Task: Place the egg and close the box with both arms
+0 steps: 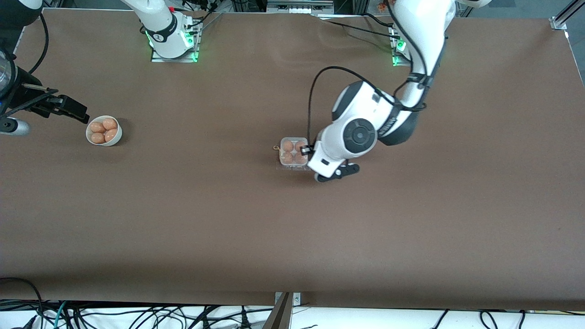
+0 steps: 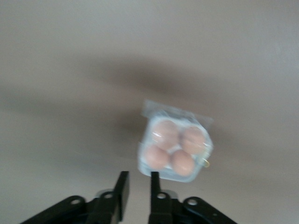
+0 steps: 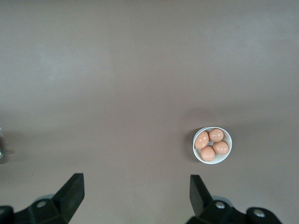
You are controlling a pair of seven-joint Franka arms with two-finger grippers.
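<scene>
The box (image 1: 293,154) sits mid-table, a small white tray with several orange-tan eggs (image 1: 288,145) in its cells. In the left wrist view the box (image 2: 145,156) is blurred, and a clear lid seems to lie down over the eggs (image 2: 164,133). My left gripper (image 1: 307,149) is well above the table near the box, on the side toward the left arm's end. Its fingers (image 2: 138,175) stand slightly apart with nothing between them. My right gripper (image 1: 77,112) hovers open and empty beside the bowl at the right arm's end, its fingers (image 3: 135,177) spread wide.
A round white bowl (image 1: 115,135) with several more eggs stands near the right arm's end of the table. It also shows in the right wrist view as the bowl (image 3: 197,151). Bare brown tabletop (image 1: 292,237) stretches around the box. Cables hang along the table's edge nearest the front camera.
</scene>
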